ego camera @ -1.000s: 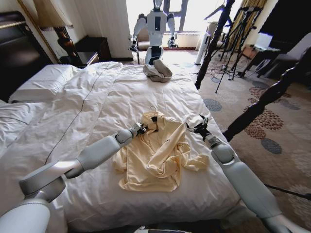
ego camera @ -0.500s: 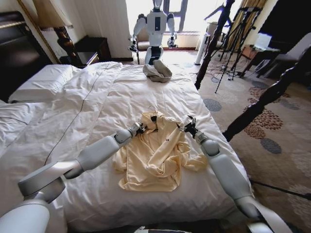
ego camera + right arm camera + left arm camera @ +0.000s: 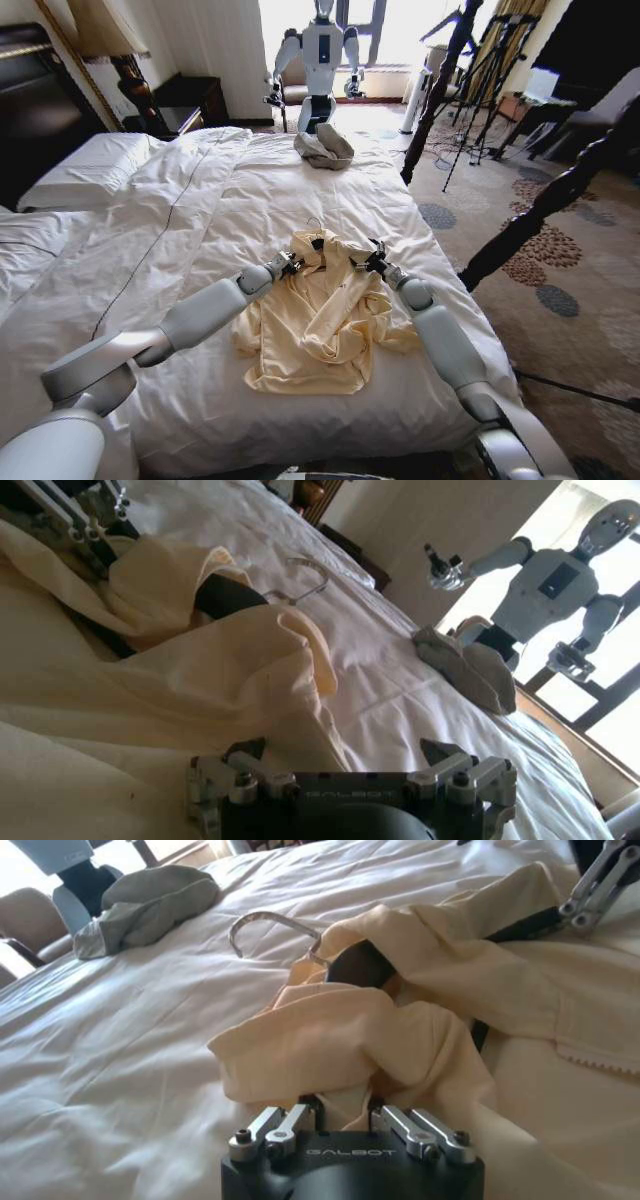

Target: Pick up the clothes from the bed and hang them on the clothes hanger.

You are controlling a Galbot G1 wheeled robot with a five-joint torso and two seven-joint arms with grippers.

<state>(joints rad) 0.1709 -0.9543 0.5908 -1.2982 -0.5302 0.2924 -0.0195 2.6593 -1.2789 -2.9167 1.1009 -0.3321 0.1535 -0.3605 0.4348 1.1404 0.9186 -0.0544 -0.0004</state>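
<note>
Across the white bed point(image 3: 200, 200) lay the clothes point(image 3: 320, 310), collar clenched by the left gripper point(image 3: 292, 264), while the right gripper point(image 3: 372, 260), jaws spread, had swung inward to the hanger point(image 3: 350, 964) shoulder.

The right pincer point(image 3: 345, 769), spread wide, sits against the cream clothes point(image 3: 150, 682) beside the clothes hanger point(image 3: 235, 594).

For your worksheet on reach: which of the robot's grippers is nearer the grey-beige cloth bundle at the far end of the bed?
Left, narrowly. The left gripper sits at the top's collar, slightly closer to the bundle than the right gripper at the opposite shoulder.
</note>
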